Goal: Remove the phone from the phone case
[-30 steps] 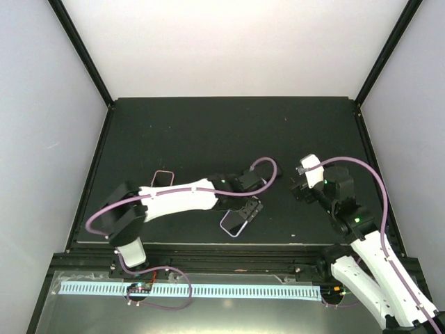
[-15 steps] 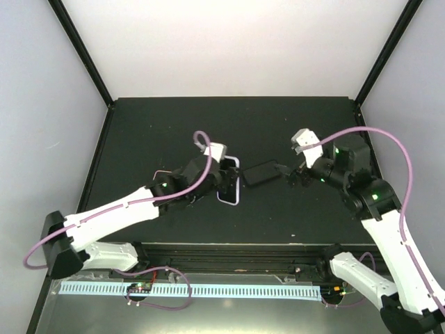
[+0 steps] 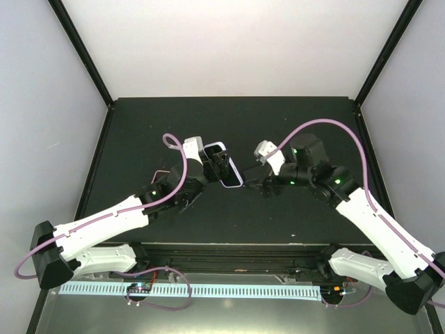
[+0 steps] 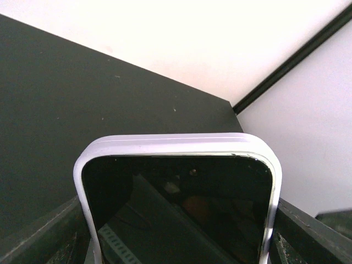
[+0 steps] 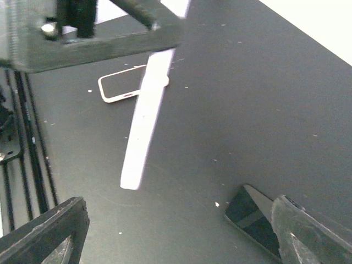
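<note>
Far left, a spare case (image 5: pixel 122 86) lies flat on the bench (image 3: pixel 299 125), untouched. Next to it the left gripper (image 3: pixel 214 165) is clamped across the lavender case (image 4: pixel 176 144), a finger on either long side. It has raised the case since a moment ago: then it sat low over the middle of the bench, and now it is tilted up and looks clear of the surface. The phone (image 4: pixel 176 209) is still seated inside, its glossy dark screen ringed all round by the rim. The right gripper (image 3: pixel 256 185), which stood well off to the right half a second back, has swung in just beside the case's lower edge, its jaws spread wide with nothing between them. A dark slab (image 5: pixel 250 215), maybe another phone, lies on the bench by its right finger. To my eye the two arms have only just come together for the pull, and the extraction itself isn't begun.
</note>
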{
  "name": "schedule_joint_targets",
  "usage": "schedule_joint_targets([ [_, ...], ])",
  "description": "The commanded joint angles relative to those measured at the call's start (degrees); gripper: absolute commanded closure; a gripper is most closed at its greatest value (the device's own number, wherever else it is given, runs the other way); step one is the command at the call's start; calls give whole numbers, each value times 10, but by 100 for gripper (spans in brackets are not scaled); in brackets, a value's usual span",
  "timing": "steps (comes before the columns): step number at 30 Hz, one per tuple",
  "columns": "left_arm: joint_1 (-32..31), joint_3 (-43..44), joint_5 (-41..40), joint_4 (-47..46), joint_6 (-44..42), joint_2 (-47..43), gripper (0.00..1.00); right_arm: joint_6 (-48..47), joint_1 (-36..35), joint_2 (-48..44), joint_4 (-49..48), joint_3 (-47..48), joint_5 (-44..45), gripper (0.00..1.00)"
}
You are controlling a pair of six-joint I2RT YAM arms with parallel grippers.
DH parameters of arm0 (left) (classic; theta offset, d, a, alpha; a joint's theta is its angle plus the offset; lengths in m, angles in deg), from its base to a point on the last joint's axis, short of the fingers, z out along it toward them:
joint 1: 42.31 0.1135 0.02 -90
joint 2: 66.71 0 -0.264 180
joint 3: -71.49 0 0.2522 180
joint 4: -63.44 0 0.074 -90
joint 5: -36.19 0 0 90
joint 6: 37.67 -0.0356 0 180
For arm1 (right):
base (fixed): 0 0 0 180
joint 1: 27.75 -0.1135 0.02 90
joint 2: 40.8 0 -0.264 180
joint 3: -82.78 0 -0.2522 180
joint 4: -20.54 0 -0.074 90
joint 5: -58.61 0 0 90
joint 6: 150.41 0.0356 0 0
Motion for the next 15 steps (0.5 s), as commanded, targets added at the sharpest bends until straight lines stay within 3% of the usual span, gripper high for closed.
schedule_joint_targets([
  [1, -8, 11, -34, -64, 56, -14, 62, 39, -35, 35, -60, 1, 30, 14],
  [4, -12, 3, -38, -70, 66, -16, 61, 36, -58, 68, -54, 21, 35, 22],
  [9, -16, 8, -40, -53, 78, -10, 58, 51, -96, 94, -76, 26, 95, 45],
  [12, -18, 8, -47, -48, 80, -10, 57, 64, -99, 108, -70, 37, 97, 59],
  [15, -18, 5, -53, -51, 69, -11, 57, 74, -99, 107, -72, 36, 63, 65],
])
